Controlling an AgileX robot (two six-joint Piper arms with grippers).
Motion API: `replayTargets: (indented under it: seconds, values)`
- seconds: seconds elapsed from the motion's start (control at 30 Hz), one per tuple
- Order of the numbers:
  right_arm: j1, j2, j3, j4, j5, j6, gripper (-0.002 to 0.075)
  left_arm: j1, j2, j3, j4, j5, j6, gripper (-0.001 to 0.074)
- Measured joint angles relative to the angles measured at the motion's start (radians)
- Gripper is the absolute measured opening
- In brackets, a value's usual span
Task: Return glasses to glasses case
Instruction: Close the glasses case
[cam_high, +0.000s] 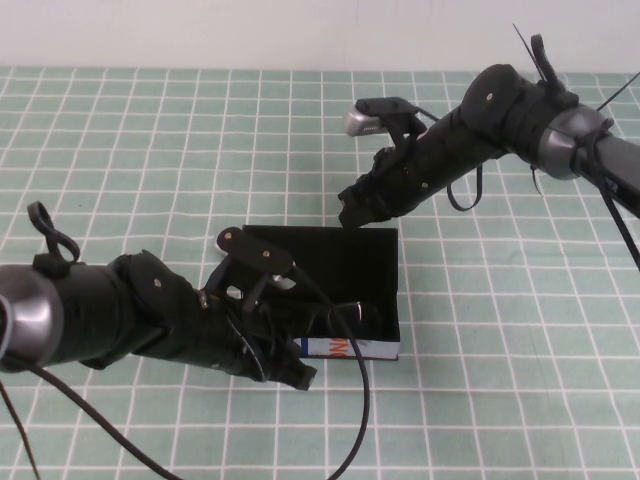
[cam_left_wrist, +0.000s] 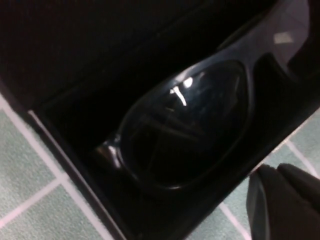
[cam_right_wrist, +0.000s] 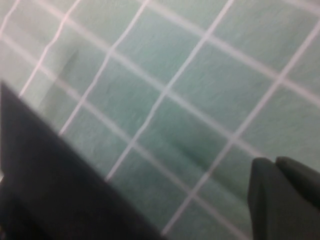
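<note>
The glasses case (cam_high: 372, 348) is a black open box with a white printed front edge, at the middle of the table. The dark glasses (cam_left_wrist: 190, 125) lie inside it, one tinted lens filling the left wrist view; in the high view they show only faintly (cam_high: 358, 314). My left gripper (cam_high: 298, 376) is shut and empty, low over the cloth at the case's front left corner, just outside its wall (cam_left_wrist: 65, 150). It also shows in the left wrist view (cam_left_wrist: 276, 171). My right gripper (cam_high: 350, 212) is shut and empty, just behind the case's back edge (cam_right_wrist: 50, 190), over the cloth (cam_right_wrist: 274, 162).
A green cloth (cam_high: 500, 400) with a white grid covers the table. A black cable (cam_high: 362, 410) from the left arm hangs across the case's front. Open cloth lies to the right of the case and at the far left.
</note>
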Motion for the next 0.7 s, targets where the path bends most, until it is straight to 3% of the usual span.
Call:
replayTargets:
  seconds: [0.7]
  values:
    - [-0.002,-0.044,-0.002,0.113,0.245,-0.202,-0.0011,0.0,0.03,0.0,-0.079,-0.018,0.044,-0.0002]
